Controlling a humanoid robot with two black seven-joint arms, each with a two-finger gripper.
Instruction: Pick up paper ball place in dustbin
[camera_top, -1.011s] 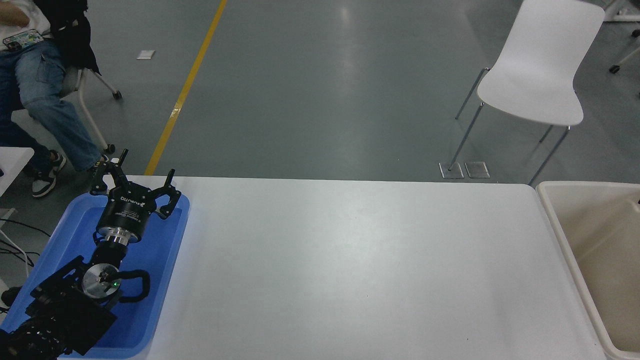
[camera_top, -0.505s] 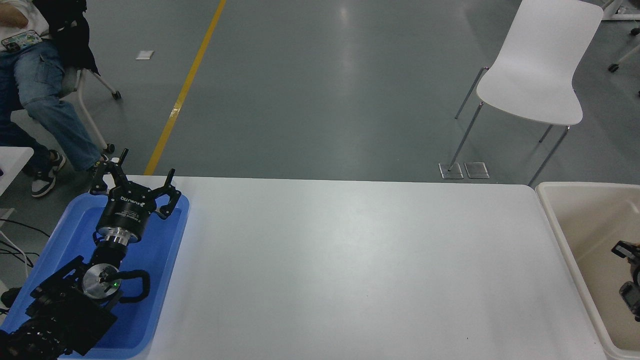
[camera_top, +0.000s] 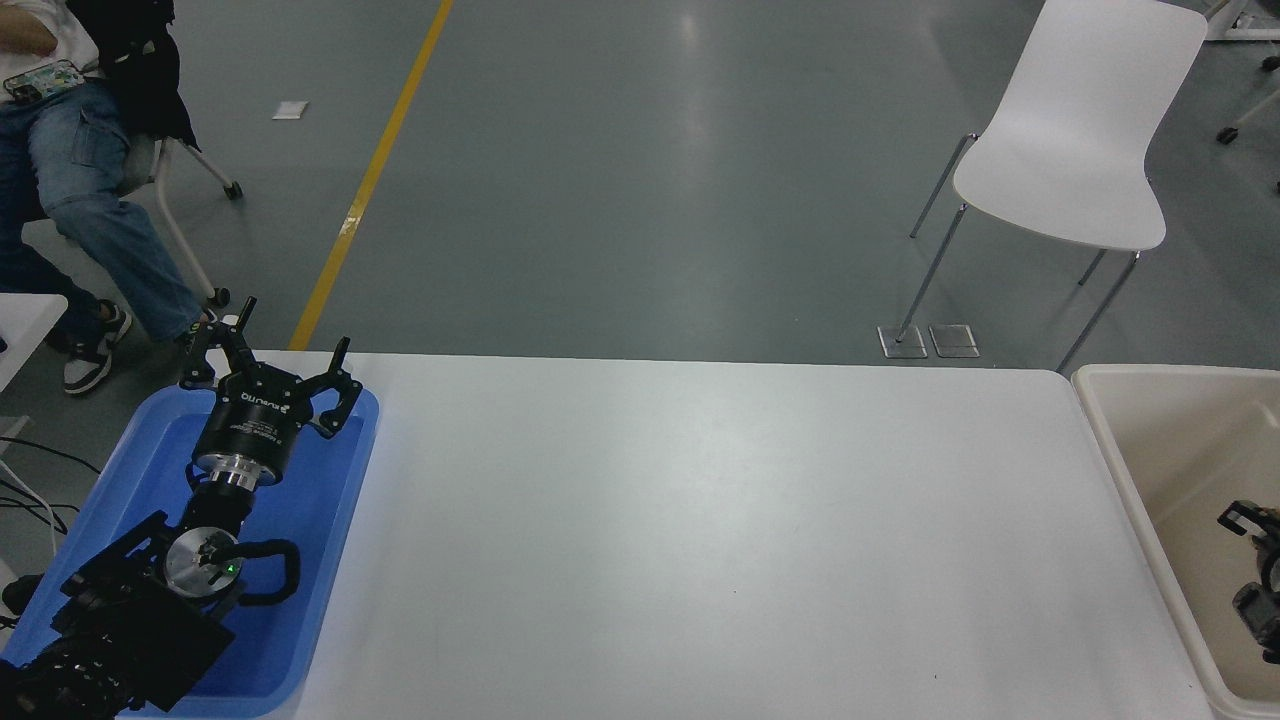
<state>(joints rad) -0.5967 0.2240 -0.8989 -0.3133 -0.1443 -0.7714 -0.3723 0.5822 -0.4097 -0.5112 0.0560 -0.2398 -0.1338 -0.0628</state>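
Head view: from high on the robot's side, looking over the white table to the grey floor beyond.
What changed: a second ago the right edge showed only the dustbin; half a second ago black hardware appeared inside it, and now the right gripper pokes slightly further in from the right edge, over the bin's interior.
What that means: I judge the arm is either coming into the scene to begin, or hanging over the bin at the drop-off end; these pictures alone don't settle which.
Paper ball: I can't find it anywhere, not on the table, not in the visible part of the bin, not in the blue tray. It may be hidden by the right gripper or lie out of frame.
Right gripper state: only a sliver of black linkage shows at the frame's edge, so I cannot tell how far apart its fingers stand or whether it carries anything.
Left gripper: parked at the near left above the blue tray, its fingers spread wide, nothing between them.
Left arm pose: reaches from the lower-left corner toward the far side, wrist tilted forward.
Bystander: a person sits at the far left, well away from the table.
Chair: a white chair stands at the far right on the floor.
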